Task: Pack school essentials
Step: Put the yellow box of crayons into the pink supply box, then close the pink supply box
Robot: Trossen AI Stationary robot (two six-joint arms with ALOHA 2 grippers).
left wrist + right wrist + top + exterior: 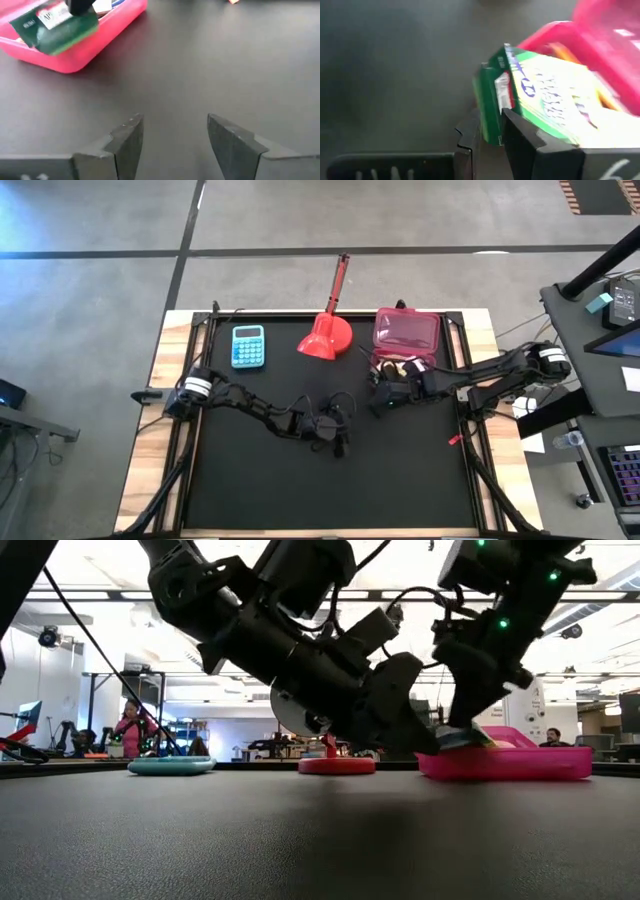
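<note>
My right gripper (490, 135) is clamped on the crayon box (540, 100), a small green-and-yellow carton pinched by one end between my nearly closed fingers, and I hold it tilted over the near rim of the pink case (405, 332). In the left wrist view the same box (57, 27) hangs above the case's edge (75, 57), and I cannot tell whether it touches the rim or sits just clear of it. The case stands open at the far right of the black mat (330, 480), its lid laid back, with a few thin coloured items already inside near my fingers; they are too blurred for me to name one by one. My left gripper (335, 442) waits low over the middle of the mat, well apart from the case, its jaws spread wide with nothing between them, only bare mat ahead of my fingers (127, 137). Just beside the case on its left lies the red desk lamp (328, 335), its arm pointing away from me, and farther left the light-blue calculator (248, 346) lies flat. A tiny red piece (453, 441) lies near the right edge of the mat. From the low view my arms fill the upper foreground and hide only a small part of the case (520, 762).
</note>
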